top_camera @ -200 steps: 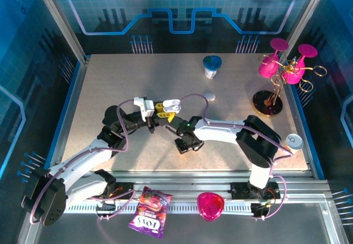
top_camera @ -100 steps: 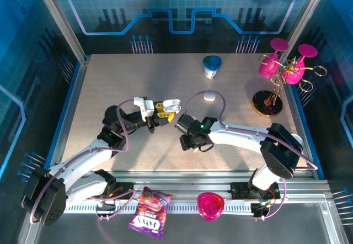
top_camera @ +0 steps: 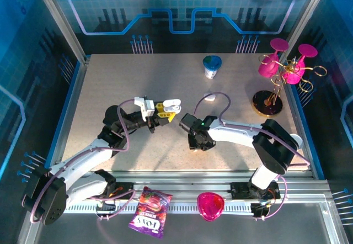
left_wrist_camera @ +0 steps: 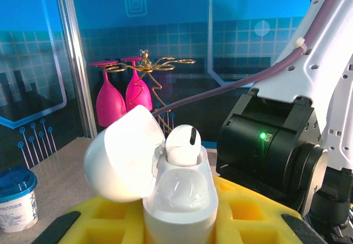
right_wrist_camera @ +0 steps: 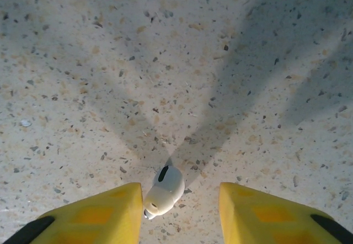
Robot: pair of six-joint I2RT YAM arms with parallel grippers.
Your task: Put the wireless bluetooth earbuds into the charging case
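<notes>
earbud (right_wrist_camera: 164, 190) white | case (left_wrist_camera: 179, 202) white | table (right_wrist_camera: 220, 62) speckled beige | glasses (left_wrist_camera: 109, 103) pink

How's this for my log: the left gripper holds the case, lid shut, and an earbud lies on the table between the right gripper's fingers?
Wrong on the lid: it is open, as the left wrist view shows. The left gripper does hold the case, and an earbud lies on the table between the fingers of the right gripper.

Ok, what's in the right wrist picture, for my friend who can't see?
A tiny white plastic earbud lies on the speckled beige table, between the two yellow fingertips of the open right hand.
</notes>
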